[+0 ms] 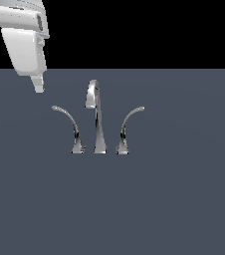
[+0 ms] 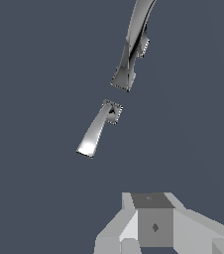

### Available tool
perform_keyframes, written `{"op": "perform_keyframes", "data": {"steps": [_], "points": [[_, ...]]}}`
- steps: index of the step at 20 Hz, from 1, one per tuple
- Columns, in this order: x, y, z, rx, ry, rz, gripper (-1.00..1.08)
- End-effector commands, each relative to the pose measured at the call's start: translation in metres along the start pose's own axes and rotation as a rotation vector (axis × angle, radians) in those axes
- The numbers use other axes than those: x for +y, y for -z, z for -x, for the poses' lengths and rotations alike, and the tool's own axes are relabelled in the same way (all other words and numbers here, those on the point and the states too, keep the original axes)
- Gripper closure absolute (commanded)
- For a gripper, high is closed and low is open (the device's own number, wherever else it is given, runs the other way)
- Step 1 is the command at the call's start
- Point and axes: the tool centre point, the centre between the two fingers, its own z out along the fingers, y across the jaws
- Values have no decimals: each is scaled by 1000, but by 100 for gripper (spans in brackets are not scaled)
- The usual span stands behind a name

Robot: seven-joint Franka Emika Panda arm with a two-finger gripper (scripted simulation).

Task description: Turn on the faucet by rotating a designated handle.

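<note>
no contact yet, so nothing is done. the gripper (image 1: 38, 88) hangs above and off to the exterior view's left of the faucet (image 1: 97, 119), well apart from the handle (image 1: 69, 127), the lever arcing toward that side. can't tell if the jaws are open or closed. left: approach, engage the lever, rotate. bench (image 1: 184, 199) is flat slate grey, black void behind.

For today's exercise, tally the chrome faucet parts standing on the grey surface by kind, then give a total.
Tall central spout: 1
Curved lever handles: 2, the handle arcing toward the exterior view's left and its mirror-image lever arcing right
Total: 3 chrome parts
</note>
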Motion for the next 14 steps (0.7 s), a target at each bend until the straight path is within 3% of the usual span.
{"op": "perform_keyframes", "data": {"steps": [1, 14], "points": [[-11, -9, -4, 3, -47, -1, 108], [-63, -54, -36, 20, -295, -1, 108]]}}
